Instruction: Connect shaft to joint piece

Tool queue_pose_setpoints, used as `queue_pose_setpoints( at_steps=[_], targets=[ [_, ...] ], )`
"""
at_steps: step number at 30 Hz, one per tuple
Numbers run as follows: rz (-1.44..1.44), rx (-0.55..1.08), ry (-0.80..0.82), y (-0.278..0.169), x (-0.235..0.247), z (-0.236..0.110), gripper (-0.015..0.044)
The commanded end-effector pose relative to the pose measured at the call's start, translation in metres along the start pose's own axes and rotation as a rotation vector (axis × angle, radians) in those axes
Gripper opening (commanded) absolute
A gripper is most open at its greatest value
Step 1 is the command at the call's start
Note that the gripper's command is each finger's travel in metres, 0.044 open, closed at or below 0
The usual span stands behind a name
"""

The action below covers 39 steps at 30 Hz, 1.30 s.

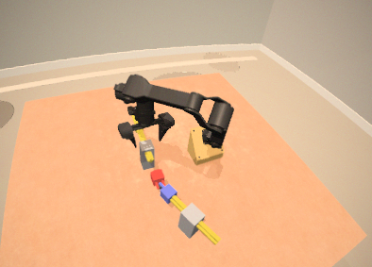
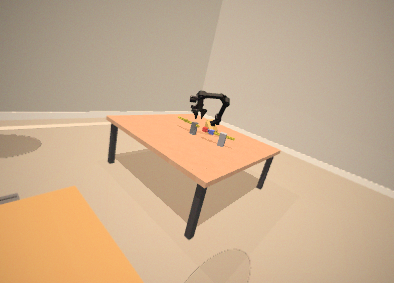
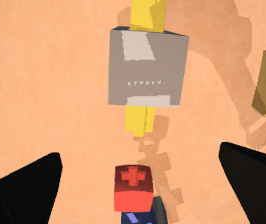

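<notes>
Overhead, the pincer (image 1: 145,127) hangs wide open and grips nothing, its two dark fingers (image 1: 126,130) splayed either side of the second shaft (image 1: 138,130) behind the sliding block (image 1: 147,154). That grey block stands on the orange bench (image 1: 71,186), with the yellow shaft's short tip poking out of its near face. A gap separates this tip from the red joint piece (image 1: 157,177), which sits against a blue hinge part (image 1: 167,192) on the fixed shaft (image 1: 178,204). Further along, this shaft runs through the fixed grey block (image 1: 191,219). Seen from the wrist, the red piece (image 3: 133,189) lies just below the shaft tip (image 3: 140,120), apart from it
</notes>
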<state>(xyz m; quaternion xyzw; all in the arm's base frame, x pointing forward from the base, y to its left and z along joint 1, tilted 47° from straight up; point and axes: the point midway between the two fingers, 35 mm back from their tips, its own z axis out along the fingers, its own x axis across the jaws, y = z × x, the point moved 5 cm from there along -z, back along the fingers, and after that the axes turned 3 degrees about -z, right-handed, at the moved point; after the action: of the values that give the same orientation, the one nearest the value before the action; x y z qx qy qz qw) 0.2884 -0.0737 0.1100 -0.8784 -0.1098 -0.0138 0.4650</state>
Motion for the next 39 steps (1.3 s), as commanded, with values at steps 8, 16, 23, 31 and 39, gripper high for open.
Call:
queue_pose_setpoints(
  at_steps=[8,16,23,31,39],
  targets=[
    [-0.336,-0.046,-0.008,0.051,0.001,-0.014,0.044],
    [-0.61,-0.077,-0.029,0.088,-0.002,-0.022,0.044],
    [-0.849,-0.098,-0.056,0.12,-0.007,-0.028,0.044],
    [-1.121,-0.114,-0.095,0.158,-0.016,-0.033,0.044],
    [-1.391,-0.121,-0.141,0.195,-0.029,-0.036,0.044]
  ],
)
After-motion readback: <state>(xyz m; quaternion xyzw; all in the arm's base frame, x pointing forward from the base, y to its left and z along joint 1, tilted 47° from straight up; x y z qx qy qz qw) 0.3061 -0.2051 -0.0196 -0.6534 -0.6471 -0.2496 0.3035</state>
